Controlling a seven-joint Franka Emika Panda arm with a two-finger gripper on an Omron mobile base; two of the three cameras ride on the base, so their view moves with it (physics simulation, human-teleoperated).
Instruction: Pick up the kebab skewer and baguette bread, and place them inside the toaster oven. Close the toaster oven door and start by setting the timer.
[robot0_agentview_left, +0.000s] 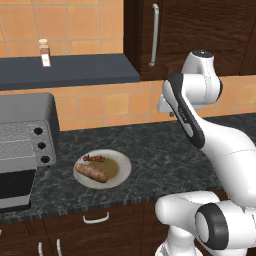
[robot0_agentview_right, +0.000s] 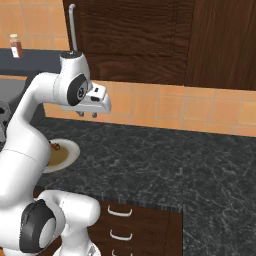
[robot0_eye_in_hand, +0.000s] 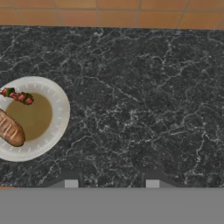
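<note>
A white plate (robot0_agentview_left: 123, 165) on the dark counter holds the baguette bread (robot0_agentview_left: 91, 173), a stubby golden-brown loaf, with the kebab skewer (robot0_agentview_left: 94, 158) of red chunks just behind it. The hand view has this plate (robot0_eye_in_hand: 61, 113) at its left edge, with the skewer (robot0_eye_in_hand: 17, 95) and the loaf (robot0_eye_in_hand: 9, 129) partly cut off. At far left the grey toaster oven (robot0_agentview_left: 30, 107) shows its wire rack, and the toaster oven door (robot0_agentview_left: 15, 189) hangs dropped open. My gripper (robot0_agentview_right: 87, 114) hovers high over bare counter right of the plate, open and holding nothing; its fingertips (robot0_eye_in_hand: 71, 183) stand apart.
A small spice bottle (robot0_agentview_left: 45, 52) stands on the dark shelf above the oven. Dark wood cabinets with a bar handle (robot0_agentview_left: 155, 35) hang over the tiled wall. Black stone counter (robot0_eye_in_hand: 144, 100) stretches to the right, with drawers (robot0_agentview_right: 120, 212) under its front edge.
</note>
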